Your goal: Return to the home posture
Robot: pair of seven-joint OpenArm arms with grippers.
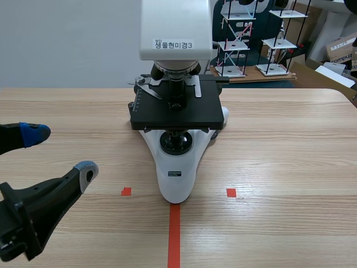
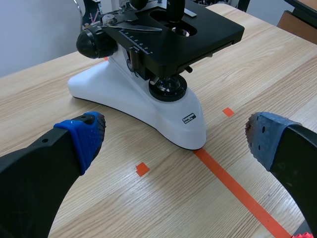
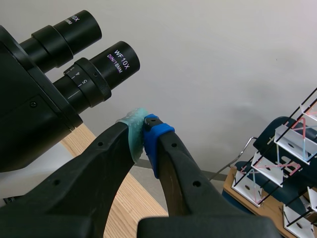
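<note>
The left tool (image 1: pixel 60 152) hangs wide and empty, low beside the microscope (image 1: pixel 177 173) base. The right tool (image 3: pixel 144 135), pinched closed on nothing, sits just beside its eyepieces (image 3: pixel 101 69). I'd draw both straight away from the microscope, minding those eyepieces.

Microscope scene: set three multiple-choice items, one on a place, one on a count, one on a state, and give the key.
1. The microscope stands: A at the far end of the long tape line; B well to the right of it; C well to the left of it.
2. Small tape squares beside its base: A one; B two; C four.
3. The right gripper is: A wide open; B shut on nothing; C shut on an eyepiece.
Key: A, the white base touches the line's end; B, one square lies on each side; B, its pads meet with nothing between them.
</note>
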